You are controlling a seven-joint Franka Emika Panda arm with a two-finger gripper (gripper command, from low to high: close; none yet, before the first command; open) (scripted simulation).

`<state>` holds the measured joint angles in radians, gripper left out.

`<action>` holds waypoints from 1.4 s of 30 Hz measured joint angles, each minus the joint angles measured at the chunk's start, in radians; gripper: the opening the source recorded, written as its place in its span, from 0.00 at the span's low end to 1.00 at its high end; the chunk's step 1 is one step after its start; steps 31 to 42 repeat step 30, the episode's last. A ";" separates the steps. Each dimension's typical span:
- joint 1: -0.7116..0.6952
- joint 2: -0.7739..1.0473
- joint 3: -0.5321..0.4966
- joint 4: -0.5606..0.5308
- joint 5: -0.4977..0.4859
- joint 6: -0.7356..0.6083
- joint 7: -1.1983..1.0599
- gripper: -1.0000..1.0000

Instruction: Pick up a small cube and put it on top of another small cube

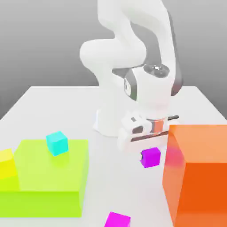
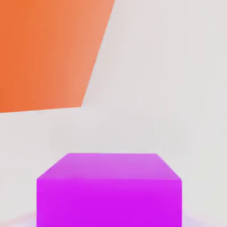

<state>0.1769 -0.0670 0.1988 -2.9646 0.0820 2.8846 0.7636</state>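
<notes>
Orange block (image 1: 201, 190) at four o'clock and magenta cube (image 1: 117, 220) at six sit closest in the exterior view, while the violet cube (image 1: 151, 158), between four and five o'clock, is pinched in the pincer (image 1: 150, 158), just beside the orange block. Judging by its plain, glossy faces, it should handle as light, stiff and rather slippery, not fragile, but apt to twist if gripped near an edge. Opposite side faces, squarely at mid-height, look the best hold, leaving its underside free for stacking.

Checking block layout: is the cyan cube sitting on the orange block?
No, the cyan cube sits on the lime-green block.
</notes>
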 joint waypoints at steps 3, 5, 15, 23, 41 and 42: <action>-0.076 0.014 -0.011 0.048 -0.173 -0.060 0.043 0.00; -0.125 0.036 -0.035 0.107 -0.300 -0.140 0.020 0.00; -0.458 0.033 -0.241 0.420 -0.264 -0.433 0.230 0.00; -0.685 0.059 -0.347 0.598 -0.080 -0.528 0.418 0.00; -0.691 0.121 -0.332 0.578 -0.064 -0.444 0.417 1.00; -0.691 0.121 -0.332 0.578 -0.064 -0.444 0.417 1.00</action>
